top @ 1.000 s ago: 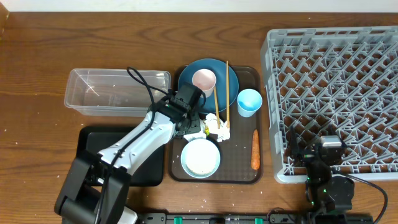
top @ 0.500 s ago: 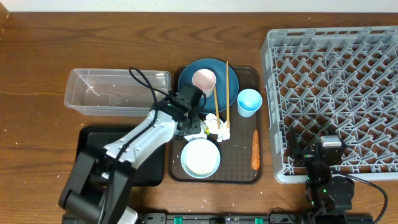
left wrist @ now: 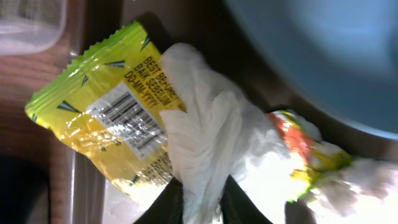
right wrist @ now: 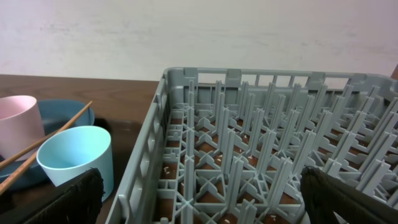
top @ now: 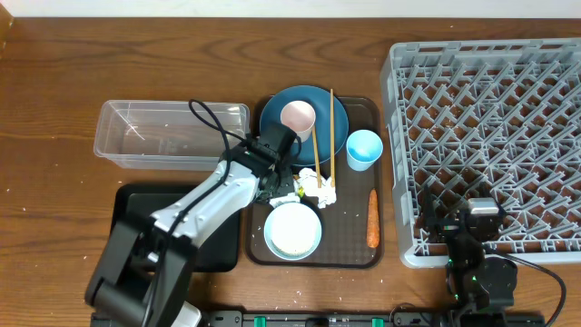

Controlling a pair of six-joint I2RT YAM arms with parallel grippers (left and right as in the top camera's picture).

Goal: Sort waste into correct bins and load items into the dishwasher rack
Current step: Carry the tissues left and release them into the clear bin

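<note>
Wooden table, brown, seen from overhead. Grey dishwasher rack (top: 490, 136) at right, cut off by the right edge. Dark brown serving tray (top: 349, 213) at centre carries:
- dark blue plate (top: 309, 95) with pale pink cup (top: 298, 116) on it
- wooden chopsticks (top: 331, 127) lying across the plate rim
- light blue cup (top: 363, 148)
- light blue bowl (top: 292, 229)
- orange carrot (top: 372, 218) along the tray's right side
- crumpled white paper (top: 318, 189)
- yellow-green wrapper (top: 289, 194), mostly hidden under the left gripper (top: 281, 186)

Clear plastic tub (top: 172, 134) sits left of the tray. Black tray (top: 132, 213) is partly covered by the left arm, which reaches diagonally up to the tray's middle. Right gripper (top: 472, 218) sits low at the rack's near rim.

Left wrist view:
- left gripper (left wrist: 202, 199) has jaws drawn narrow on a fold of the crumpled white paper (left wrist: 205, 137), with only the fingertips (left wrist: 165, 205) showing at the bottom edge
- wrapper (left wrist: 106, 124) lies flat, touching the paper
- a scrap with orange and green print (left wrist: 305, 149) is hard to make out
- plate (left wrist: 323, 56) is blurred
- tub corner (left wrist: 31, 25) is cut off

Right wrist view:
- right gripper (right wrist: 200, 180) is spread wide, with fingers (right wrist: 68, 199) at the bottom corners, holding nothing
- rack (right wrist: 249, 124) fills the frame ahead
- blue cup (right wrist: 78, 158), pink cup (right wrist: 18, 118) and a chopstick (right wrist: 43, 146) are at left
</note>
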